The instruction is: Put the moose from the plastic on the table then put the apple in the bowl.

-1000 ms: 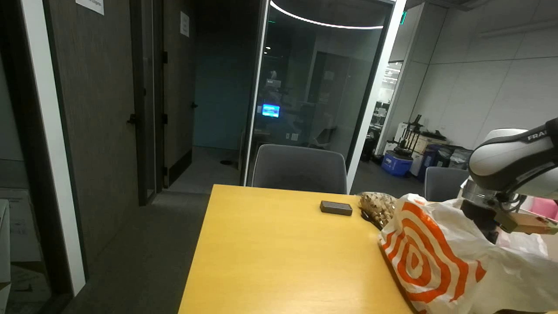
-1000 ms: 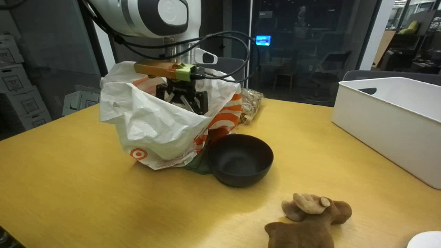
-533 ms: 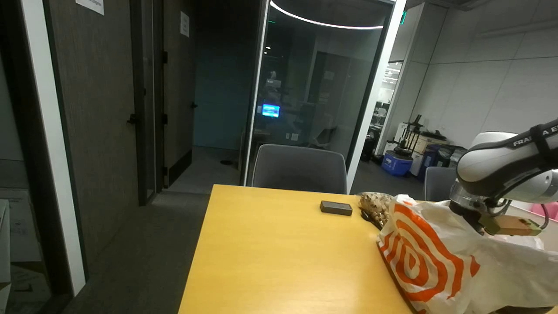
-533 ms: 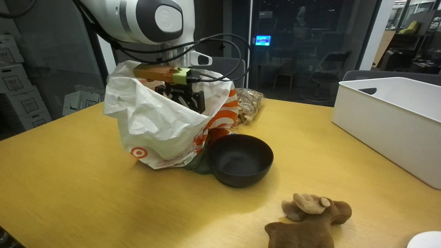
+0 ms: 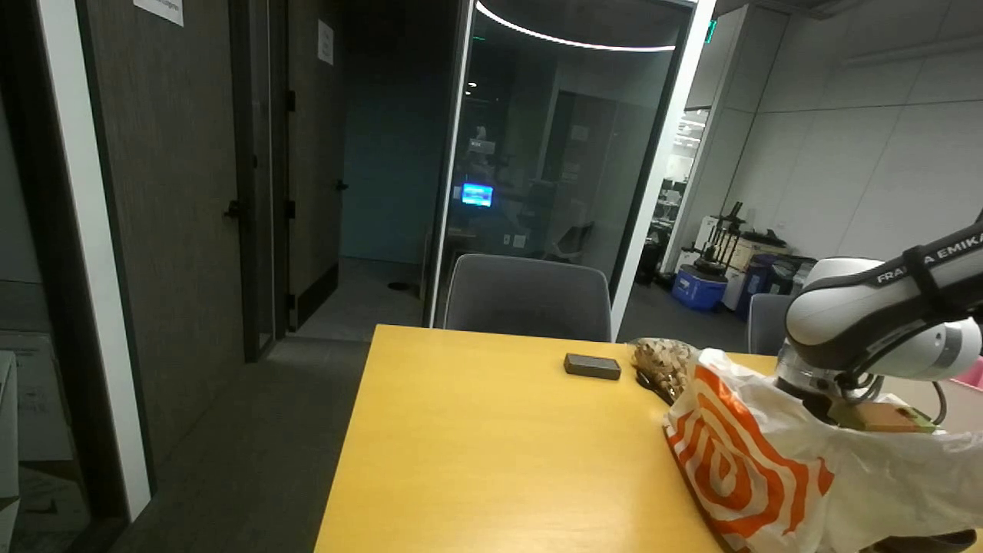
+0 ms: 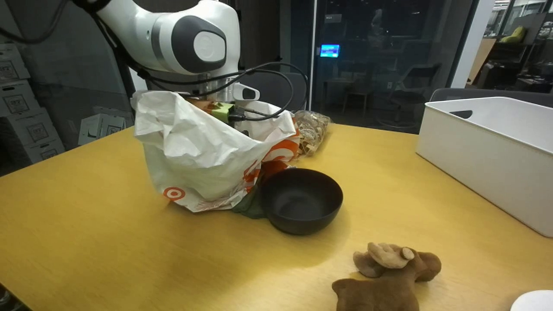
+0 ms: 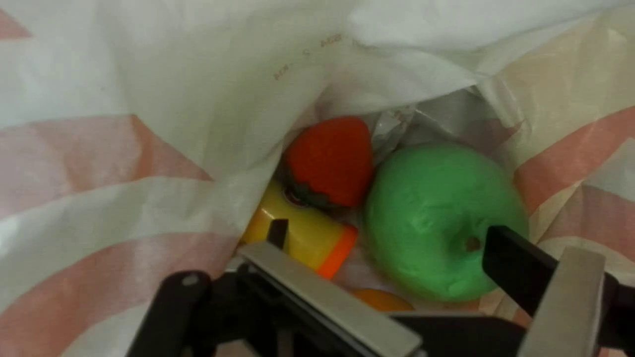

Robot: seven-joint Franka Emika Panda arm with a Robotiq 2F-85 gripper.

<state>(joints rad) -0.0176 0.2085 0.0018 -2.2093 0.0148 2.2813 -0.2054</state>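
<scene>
Nearest, seen in an exterior view only, we have the soft-looking brown toy moose (image 6: 382, 293) with tan antlers, on the yellowish light-wood table (image 6: 151, 259); snout toward 2 o'clock, long axis roughly 8 to 2, lower body cropped. Beyond it, toward 10 o'clock: the round matte-black bowl (image 6: 301, 201), then the large crinkly white plastic bag (image 6: 194, 172) with orange rings.

The white-and-grey arm (image 6: 181, 43) extends from about 10 o'clock, wrist pointing down into the bag. In both exterior views plastic hides nearly all of the gripper (image 7: 392, 243); the wrist view shows its black fingers (image 7: 516, 267) spread, released. Between them there, inside the bag, we note the round green apple (image 7: 436, 215), brown stem toward 4 o'clock; contact and long axis we cannot tell.

Farther off, in an exterior view: a dark grey rectangular block (image 5: 592, 367).
</scene>
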